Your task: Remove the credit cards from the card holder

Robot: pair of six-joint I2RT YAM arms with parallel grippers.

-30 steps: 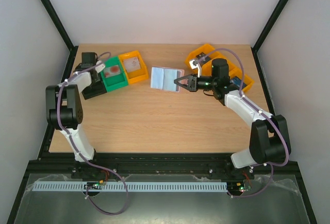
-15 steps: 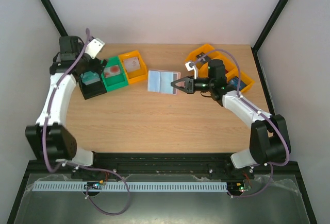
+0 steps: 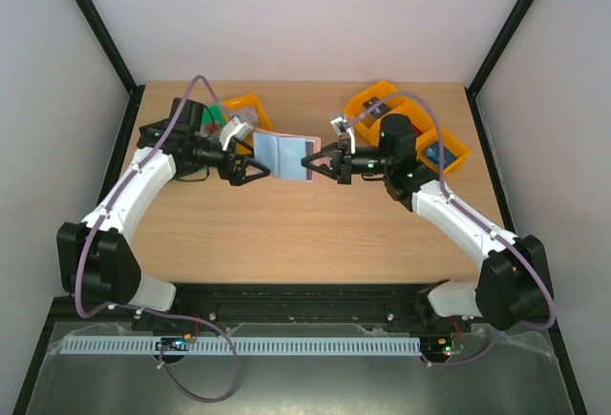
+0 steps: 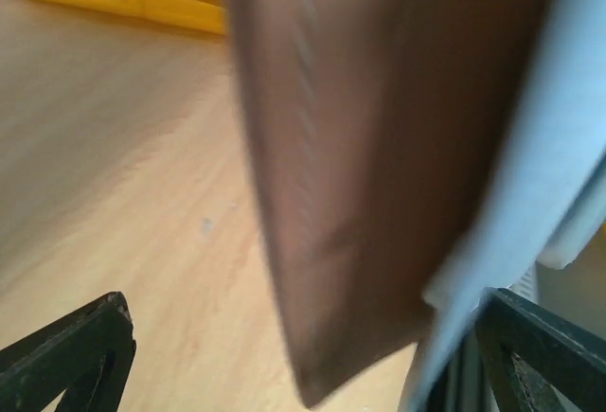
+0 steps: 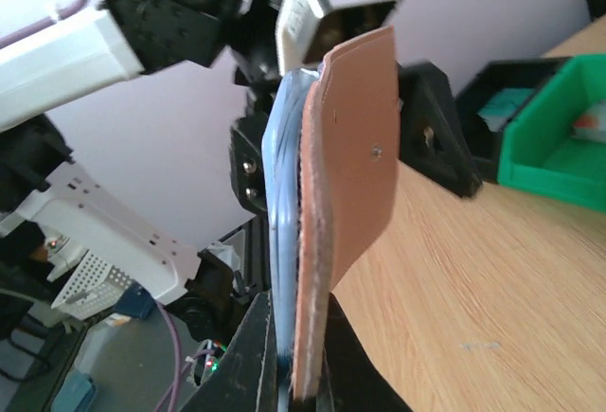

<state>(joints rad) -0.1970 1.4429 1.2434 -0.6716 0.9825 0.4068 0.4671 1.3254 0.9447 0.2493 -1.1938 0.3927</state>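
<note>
The card holder (image 3: 284,155) is held off the table, its two light blue inner panels facing up in the top view. My right gripper (image 3: 308,162) is shut on its right edge; the right wrist view shows the jaws clamped on the tan outside (image 5: 352,166) and the blue lining. My left gripper (image 3: 254,170) is open at the holder's left edge, and the blurred brown outside (image 4: 379,147) fills the space between its fingers (image 4: 76,350). No credit cards show in the holder. A teal card (image 5: 496,107) lies in the black bin (image 5: 516,79).
A green bin (image 5: 559,142) stands beside the black one, with something whitish and red in it. A yellow bin (image 3: 244,109) shows behind my left arm. Orange bins (image 3: 406,113) stand at the back right, behind my right arm.
My left arm swung from the bins at the left over to the holder, and its jaws opened wide. My right gripper raised the holder and carried it slightly left.
</note>
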